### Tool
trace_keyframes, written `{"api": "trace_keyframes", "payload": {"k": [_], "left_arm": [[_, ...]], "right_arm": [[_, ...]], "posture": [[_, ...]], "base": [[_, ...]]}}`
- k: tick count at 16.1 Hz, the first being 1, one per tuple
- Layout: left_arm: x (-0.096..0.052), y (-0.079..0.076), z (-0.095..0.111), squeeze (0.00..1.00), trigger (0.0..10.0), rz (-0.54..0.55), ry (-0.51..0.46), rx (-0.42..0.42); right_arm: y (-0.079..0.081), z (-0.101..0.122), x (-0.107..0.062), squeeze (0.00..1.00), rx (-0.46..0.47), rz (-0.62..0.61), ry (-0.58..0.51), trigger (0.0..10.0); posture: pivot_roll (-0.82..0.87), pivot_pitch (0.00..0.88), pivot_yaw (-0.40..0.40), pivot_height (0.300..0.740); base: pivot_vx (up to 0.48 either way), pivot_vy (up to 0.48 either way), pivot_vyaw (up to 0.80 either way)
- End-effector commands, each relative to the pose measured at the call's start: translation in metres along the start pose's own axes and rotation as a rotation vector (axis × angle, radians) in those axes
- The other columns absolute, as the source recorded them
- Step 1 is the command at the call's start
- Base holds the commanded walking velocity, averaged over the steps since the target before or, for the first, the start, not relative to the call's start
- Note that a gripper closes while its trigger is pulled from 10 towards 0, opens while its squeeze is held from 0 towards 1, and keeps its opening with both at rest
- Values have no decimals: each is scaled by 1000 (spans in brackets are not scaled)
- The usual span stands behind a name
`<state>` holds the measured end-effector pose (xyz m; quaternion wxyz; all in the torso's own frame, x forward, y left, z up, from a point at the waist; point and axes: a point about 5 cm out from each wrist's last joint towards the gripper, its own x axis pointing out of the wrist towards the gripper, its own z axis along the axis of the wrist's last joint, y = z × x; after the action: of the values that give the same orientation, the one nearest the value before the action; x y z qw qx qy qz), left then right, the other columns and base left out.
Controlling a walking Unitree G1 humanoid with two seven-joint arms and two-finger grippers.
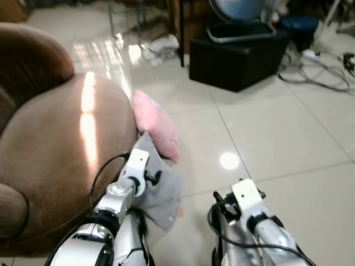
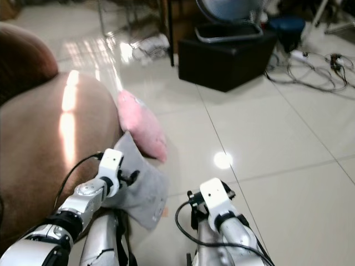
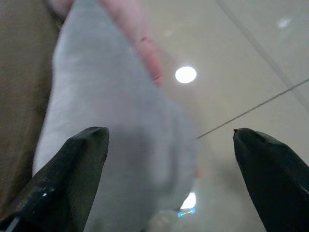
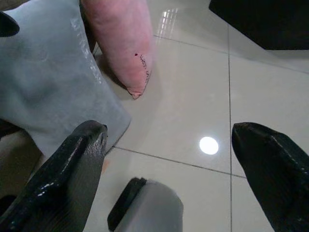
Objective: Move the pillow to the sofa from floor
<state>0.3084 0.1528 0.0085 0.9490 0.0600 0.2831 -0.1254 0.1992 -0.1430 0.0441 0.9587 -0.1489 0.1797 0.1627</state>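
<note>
Your grey pillow (image 1: 158, 188) is lying on the tiled floor (image 1: 266, 138), leaning against the front of the brown sofa (image 1: 50, 160). A pink pillow (image 1: 157, 126) is resting just behind it, also against the sofa, the two touching. Your left gripper (image 3: 169, 169) is hovering right over the grey pillow, jaws spread wide and holding nothing. Your right gripper (image 4: 169, 164) is hanging above bare tile just beside the grey pillow's corner, jaws also gaping wide, empty. Farther back you are seeing a black box (image 1: 236, 58) standing on the floor, with loose cables (image 1: 321, 69) trailing beside it.
</note>
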Motion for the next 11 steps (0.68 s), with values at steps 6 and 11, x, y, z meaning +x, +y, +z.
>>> {"api": "trace_keyframes", "payload": {"k": [6, 11], "left_arm": [[-11, 48, 3, 1000, 10000, 314, -66, 48], [-24, 71, -13, 0, 10000, 468, -24, 122]], "right_arm": [[5, 16, -31, 0, -24, 72, -18, 10000], [5, 25, -36, 0, -50, 129, -28, 10000]], "posture": [[-202, 313, 20, 567], [-253, 363, 12, 567]], "base": [[0, 0, 0], [0, 0, 0]]}}
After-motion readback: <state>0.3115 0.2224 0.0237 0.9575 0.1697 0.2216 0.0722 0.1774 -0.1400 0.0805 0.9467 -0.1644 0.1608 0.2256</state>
